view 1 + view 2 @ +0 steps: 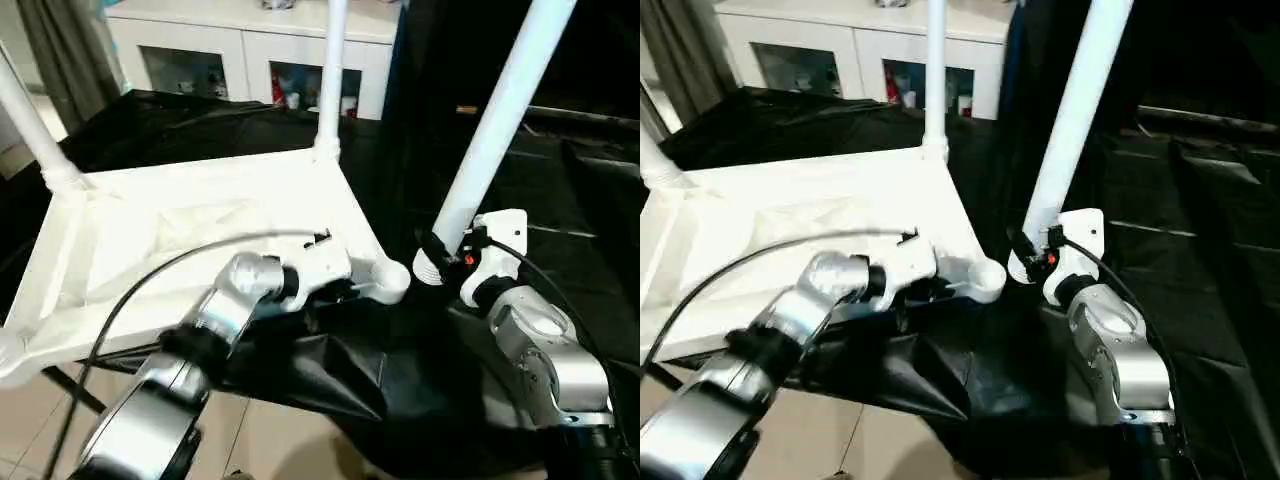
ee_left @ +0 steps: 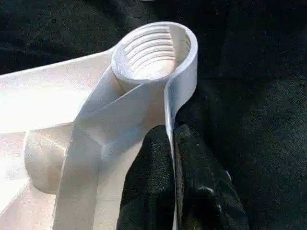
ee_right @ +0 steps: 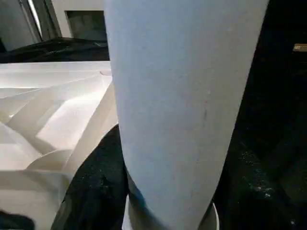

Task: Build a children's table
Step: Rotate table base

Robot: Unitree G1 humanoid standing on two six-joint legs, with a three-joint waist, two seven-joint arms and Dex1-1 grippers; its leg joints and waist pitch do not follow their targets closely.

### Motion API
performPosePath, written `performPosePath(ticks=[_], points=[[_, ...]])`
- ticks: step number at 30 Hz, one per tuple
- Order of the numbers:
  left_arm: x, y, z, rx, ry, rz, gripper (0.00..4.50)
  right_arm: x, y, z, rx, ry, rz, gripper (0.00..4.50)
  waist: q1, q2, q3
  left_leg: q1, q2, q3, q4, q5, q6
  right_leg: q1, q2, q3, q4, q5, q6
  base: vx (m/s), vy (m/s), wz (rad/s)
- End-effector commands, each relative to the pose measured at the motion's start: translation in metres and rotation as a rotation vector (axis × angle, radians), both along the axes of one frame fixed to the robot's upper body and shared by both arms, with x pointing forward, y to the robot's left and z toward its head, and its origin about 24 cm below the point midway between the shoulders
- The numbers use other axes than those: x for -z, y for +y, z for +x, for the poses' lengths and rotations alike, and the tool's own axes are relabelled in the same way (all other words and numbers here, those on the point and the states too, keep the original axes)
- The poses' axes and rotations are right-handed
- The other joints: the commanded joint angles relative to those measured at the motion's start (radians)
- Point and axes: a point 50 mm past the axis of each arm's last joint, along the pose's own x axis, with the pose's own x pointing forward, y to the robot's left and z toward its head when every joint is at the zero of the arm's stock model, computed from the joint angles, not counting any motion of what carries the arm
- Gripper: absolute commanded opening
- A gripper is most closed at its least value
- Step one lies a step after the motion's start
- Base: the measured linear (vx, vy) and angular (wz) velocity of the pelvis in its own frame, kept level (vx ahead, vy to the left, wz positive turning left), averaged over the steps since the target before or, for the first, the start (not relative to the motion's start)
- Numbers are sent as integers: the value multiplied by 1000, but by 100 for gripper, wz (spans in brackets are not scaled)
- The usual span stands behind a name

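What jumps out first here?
The right gripper holds a long white tube leg tilted, just beside the empty threaded corner socket. The left gripper pinches the upturned tabletop's rim below that socket; two legs already stand at the far corners.

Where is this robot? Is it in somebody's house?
Probably an indoor room, maybe a home or a lab: a white cabinet with glass doors, a tiled floor, and a curtain at the side.

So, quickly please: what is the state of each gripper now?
Left gripper: shut on the tabletop rim, beside the empty corner socket.
Right gripper: shut on a leg, near its thick end.
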Motion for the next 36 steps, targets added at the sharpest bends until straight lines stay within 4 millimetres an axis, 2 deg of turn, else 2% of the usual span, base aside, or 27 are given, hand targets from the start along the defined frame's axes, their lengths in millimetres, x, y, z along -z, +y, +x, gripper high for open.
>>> performPosePath(ticks=[1, 2, 3, 5, 6, 7, 8, 9, 11, 14, 22, 24, 28, 30, 36], points=[[-2, -2, -3, 9, -3, -49, 0, -9, -4, 2, 18, -24, 25, 191, 3, -28, -67, -4, 10, 4, -67, -195, 67, 54, -64, 42, -85, -477, -62, 0, 0, 0], [-6, -3, -4, 1, 15, -90, 0, -10, -5, 3, 14, -24, 25, 191, 3, -29, -68, -7, 11, 3, -68, -183, 66, 57, -65, 42, -81, -469, -60, 0, 0, 0], [-8, -3, -4, 1, 12, -103, 29, -10, -5, 3, 11, -24, 25, 191, 4, -29, -67, -9, 10, 3, -69, -175, 67, 56, -64, 41, -83, -469, -58, 0, 0, 0], [-9, -2, -4, 8, 19, -113, 59, -10, -5, 3, 8, -24, 23, 191, 5, -28, -70, -7, 10, 4, -68, -162, 67, 55, -63, 43, -78, -443, -62, 0, 0, 0], [-12, 3, -4, 12, 22, -111, 59, -9, -6, 4, 8, -23, 20, 191, 7, -27, -71, -9, 11, 4, -67, -152, 67, 57, -65, 44, -75, -422, -74, 0, 0, 0], [-12, 3, -4, 12, 21, -110, 78, -9, -6, 4, 8, -23, 20, 191, 9, -25, -74, -8, 13, 3, -67, -144, 66, 56, -65, 45, -72, -403, -79, 0, 0, 0], [-16, 8, -3, 2, 11, -113, 90, -9, -6, 4, 10, -24, 20, 191, 8, -19, -74, -8, 15, 3, -66, -132, 67, 54, -62, 46, -66, -352, -96, 0, 0, 0], [-17, 9, -3, -1, 10, -116, 96, -9, -6, 4, 10, -25, 21, 191, 4, -23, -73, -11, 16, 3, -67, -129, 66, 57, -60, 46, -62, -314, -110, 0, 0, 0], [-20, 13, -2, -6, 9, -123, 100, -10, -6, 4, 10, -26, 23, 191, 2, -23, -72, -10, 15, 4, -67, -135, 65, 58, -60, 46, -60, -304, -119, 0, 0, 0], [-18, 23, -5, 5, 24, -50, 141, -10, -6, 3, 9, -25, 26, 191, 2, -24, -72, -7, 15, 6, -66, -128, 65, 58, -60, 49, -57, -295, -126, 0, 0, 0], [-10, 33, -7, -21, 57, -7, 142, -9, -5, 4, 0, -18, 26, 191, 3, -24, -68, 0, 15, 7, -70, -173, 47, 55, -61, 50, -64, -344, -116, 0, 0, 0], [-10, 33, -7, -27, 69, -8, 142, -9, -4, 4, -2, -17, 26, 191, 3, -25, -68, -2, 14, 6, -70, -173, 45, 57, -62, 50, -65, -357, -109, 0, 0, 0], [-9, 35, -7, -30, 68, 14, 142, -9, -3, 5, -5, -17, 27, 191, 4, -25, -69, -3, 14, 5, -69, -162, 44, 58, -61, 50, -63, -343, -108, 0, 0, 0], [-9, 35, -6, -29, 74, 13, 142, -9, -1, 5, -7, -17, 29, 191, 4, -20, -70, -3, 14, 5, -69, -159, 44, 58, -61, 50, -62, -333, -110, 0, 0, 0], [-11, 32, -2, -15, 90, 8, 78, -8, -1, 3, -10, -16, 31, 191, 4, -18, -72, -3, 14, 5, -68, -148, 45, 60, -59, 51, -56, -284, -129, 0, 0, 0]])
